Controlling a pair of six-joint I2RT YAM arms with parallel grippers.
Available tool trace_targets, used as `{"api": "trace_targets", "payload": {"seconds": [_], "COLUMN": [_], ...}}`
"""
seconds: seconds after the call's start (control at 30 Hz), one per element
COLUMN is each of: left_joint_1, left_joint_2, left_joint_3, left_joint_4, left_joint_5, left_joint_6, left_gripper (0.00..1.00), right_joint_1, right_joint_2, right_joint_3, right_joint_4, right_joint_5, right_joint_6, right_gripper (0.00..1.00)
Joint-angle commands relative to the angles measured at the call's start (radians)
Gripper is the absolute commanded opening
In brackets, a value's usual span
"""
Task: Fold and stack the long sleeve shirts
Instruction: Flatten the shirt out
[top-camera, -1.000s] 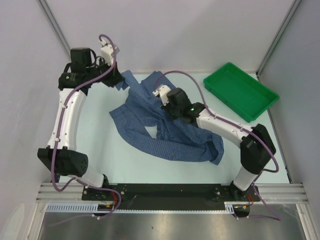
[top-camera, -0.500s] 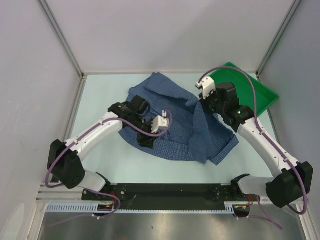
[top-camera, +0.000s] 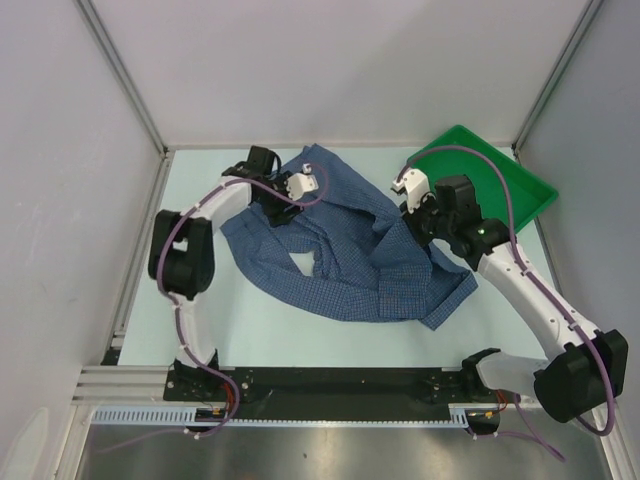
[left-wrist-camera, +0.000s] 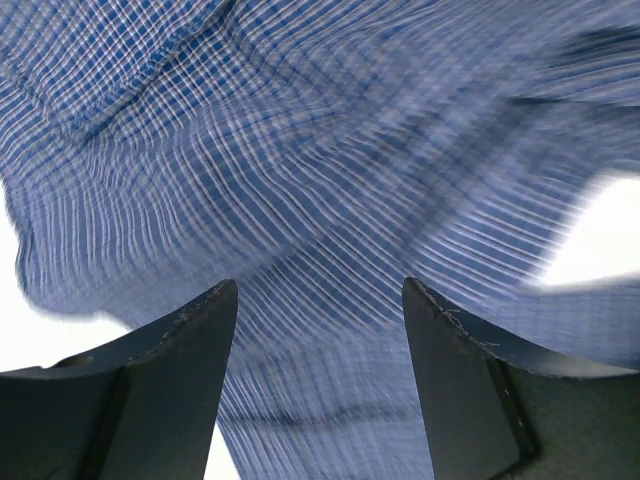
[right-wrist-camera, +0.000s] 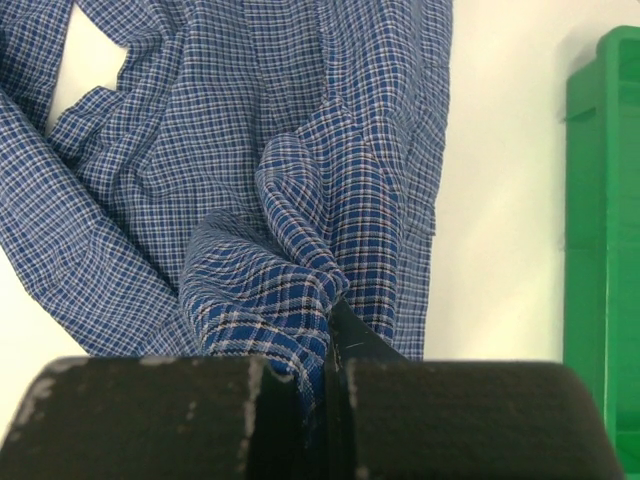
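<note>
Top external shows the shirt (top-camera: 345, 265) lying crumpled on the table (top-camera: 265, 289). Its long axis runs diagonally from the far left to a corner pointing near right. The left gripper (top-camera: 300, 185) sits at the shirt's far-left end. In the left wrist view its jaws stand wide apart, with the checked cloth blurred beyond them. The right gripper (top-camera: 405, 200) is at the shirt's far-right edge, just beside the green tray (top-camera: 520, 195). Its jaws are closed, pinching a raised fold of the cloth.

The blue fine-checked long sleeve shirt (top-camera: 350, 268) lies crumpled and unfolded — wrinkled, its right edge bunched upward.
</note>
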Motion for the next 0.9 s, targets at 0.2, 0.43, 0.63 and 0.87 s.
{"api": "trace_targets", "payload": {"seconds": [0.2,0.43,0.63,0.87], "left_joint_1": [-0.004,-0.012,0.029,0.098], "left_joint_2": [0.234,-0.126,-0.26,-0.252], "left_joint_3": [0.2,-0.3,-0.318,-0.168], "left_joint_4": [-0.009,-0.264,-0.359,-0.174], "left_joint_5": [-0.15,-0.085,0.008,0.084], "left_joint_6": [0.281,0.416,0.329,0.126], "left_gripper": [0.18,0.0,0.34,0.7], "right_joint_1": [-0.039,-0.058,-0.061,-0.061], "right_joint_2": [-0.017,-0.02,0.008,0.043], "right_joint_3": [0.037,0.024,0.032,0.061], "right_joint_4": [-0.014,-0.04,-0.046,-0.024], "right_joint_5": [-0.031,-0.075,-0.109,-0.121], "right_joint_6": [-0.005,-0.024,-0.041,-0.037], "right_gripper": [0.0,0.0,0.0,0.0]}}
